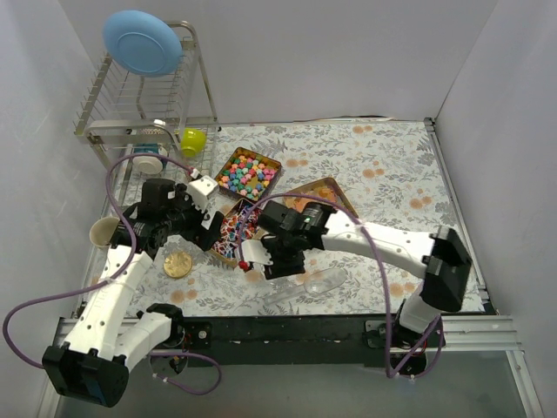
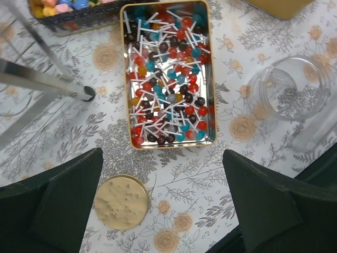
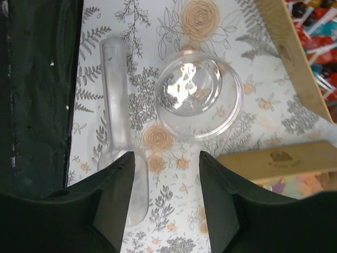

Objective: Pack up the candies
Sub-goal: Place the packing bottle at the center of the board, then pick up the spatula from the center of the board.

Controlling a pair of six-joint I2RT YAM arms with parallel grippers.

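Three open tins hold the candies. Bright multicoloured lumps fill the far tin. Red, blue and dark pieces on white sticks fill the middle tin. Orange-yellow gummies show in the right tin, partly under my right arm. An empty clear jar stands in front of my right gripper, which is open, empty and low over the table. The jar also shows in the left wrist view. My left gripper is open and empty, hovering just short of the middle tin.
A round gold lid lies by my left finger. A clear plastic scoop lies beside the jar near the front rail. A wire dish rack with a blue plate stands back left, its leg close by. A cup sits at the left.
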